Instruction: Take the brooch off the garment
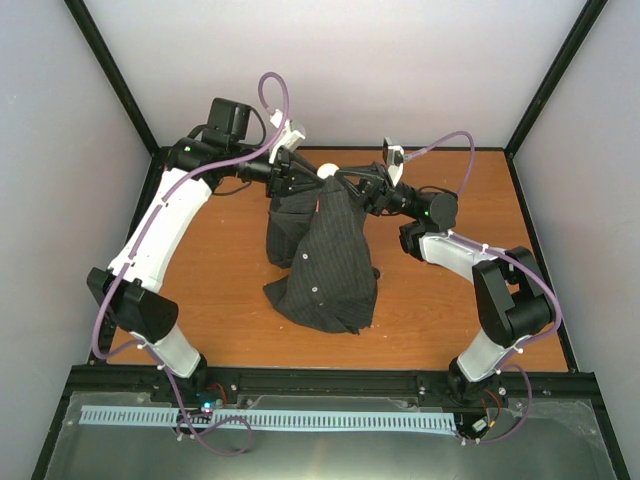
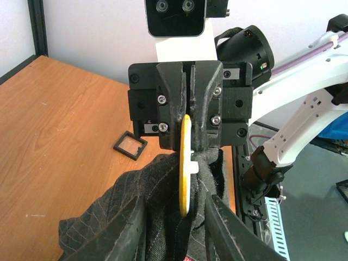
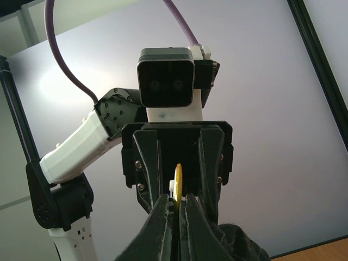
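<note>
Golden brooch (image 2: 184,157) edge-on, long axis upright, on dark garment (image 2: 98,217)

garment (image 1: 325,260): dark pinstriped, top held up, bunched below | brooch (image 2: 185,163): golden disc, edge-on, at raised top

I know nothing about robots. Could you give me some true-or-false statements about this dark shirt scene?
1. The shirt lies flat on the table. False: its top is held up in the air, and only its lower end rests on the table.
2. The right gripper is shut on the shirt. True.
3. The brooch sits in the small black tray. False: it is on the lifted shirt; the tray lies apart on the table.
4. The left gripper has a finger on either side of the brooch. True.
</note>
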Robot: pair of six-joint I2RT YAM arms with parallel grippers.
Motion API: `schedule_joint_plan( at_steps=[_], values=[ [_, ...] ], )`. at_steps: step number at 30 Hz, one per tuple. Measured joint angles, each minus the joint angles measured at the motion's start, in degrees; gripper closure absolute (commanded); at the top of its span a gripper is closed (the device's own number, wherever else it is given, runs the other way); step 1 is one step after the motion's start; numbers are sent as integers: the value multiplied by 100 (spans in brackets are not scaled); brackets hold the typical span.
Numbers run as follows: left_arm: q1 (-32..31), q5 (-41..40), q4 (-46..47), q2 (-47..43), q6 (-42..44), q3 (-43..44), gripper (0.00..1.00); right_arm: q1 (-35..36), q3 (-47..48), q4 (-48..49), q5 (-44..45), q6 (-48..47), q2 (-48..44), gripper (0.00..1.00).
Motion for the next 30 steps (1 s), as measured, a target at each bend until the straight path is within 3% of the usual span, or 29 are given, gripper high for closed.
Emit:
schedule_joint_plan(
  at_steps=[10, 16, 20, 30],
  values=[
    [48, 81, 55, -52, -133, -59, 94, 26, 0, -2, 0, -7, 0, 97],
    [50, 81, 101, -140, -186, -133, 90, 61, 0, -7, 17, -153, 0, 97],
    [55, 79, 151, -160, -197, -168, 99, 72, 2, -11, 4, -236, 0, 98],
    [79, 173, 334, -243, -260, -466, 99, 94, 11, -216, -68, -522, 2, 97]
  ],
)
